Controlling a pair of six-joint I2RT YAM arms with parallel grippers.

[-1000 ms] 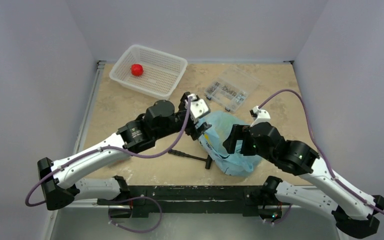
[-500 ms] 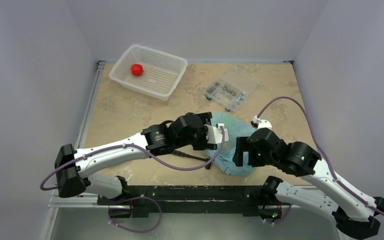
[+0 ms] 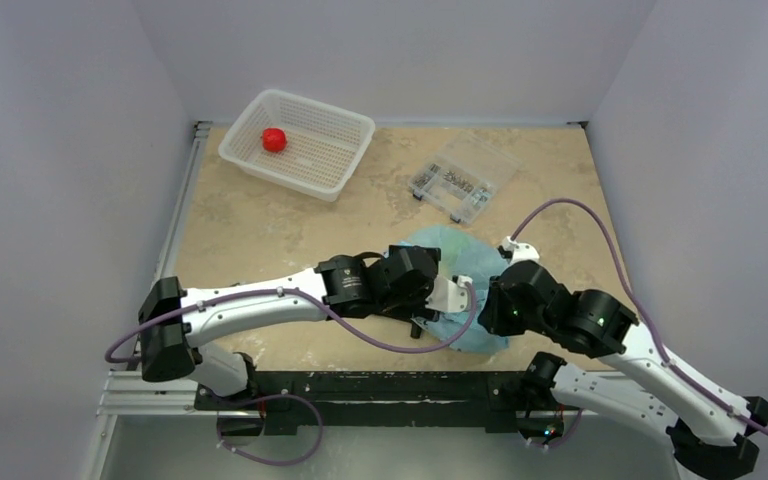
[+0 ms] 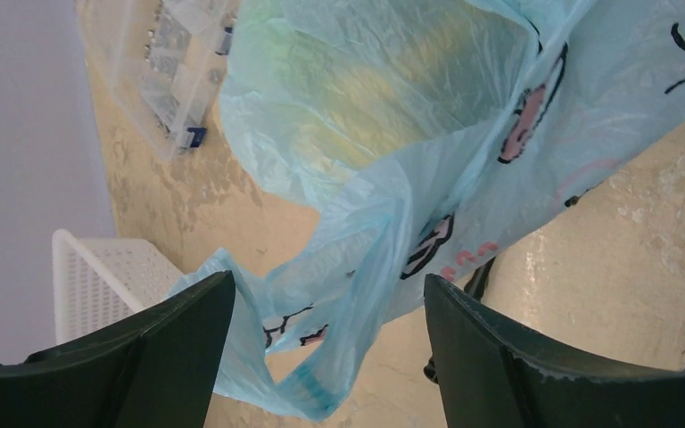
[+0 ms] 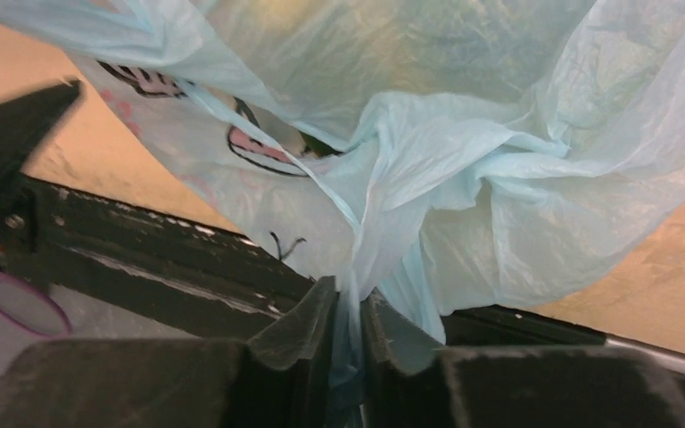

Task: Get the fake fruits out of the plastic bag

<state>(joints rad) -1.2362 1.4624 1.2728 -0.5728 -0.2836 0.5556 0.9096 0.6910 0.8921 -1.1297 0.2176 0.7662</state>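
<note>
The light-blue plastic bag (image 3: 447, 247) lies crumpled near the table's front edge, between my two arms. My right gripper (image 5: 350, 308) is shut on a gathered fold of the bag (image 5: 464, 160). My left gripper (image 4: 325, 343) is open over the table, and a loose handle loop of the bag (image 4: 383, 134) hangs between its fingers without being pinched. Yellow-green fruit shapes (image 4: 348, 98) show dimly through the plastic. One red round fruit (image 3: 274, 139) sits in the white basket. In the top view both wrists hide part of the bag.
The white mesh basket (image 3: 325, 150) stands at the back left. A clear compartment box (image 3: 460, 180) of small metal parts lies behind the bag. A black tool (image 3: 417, 327) lies partly under my left arm. The black front rail (image 3: 380, 385) runs just below the bag.
My left arm has swung right and down from beside the bag to its near side. My right gripper has closed on the bag's fold.
</note>
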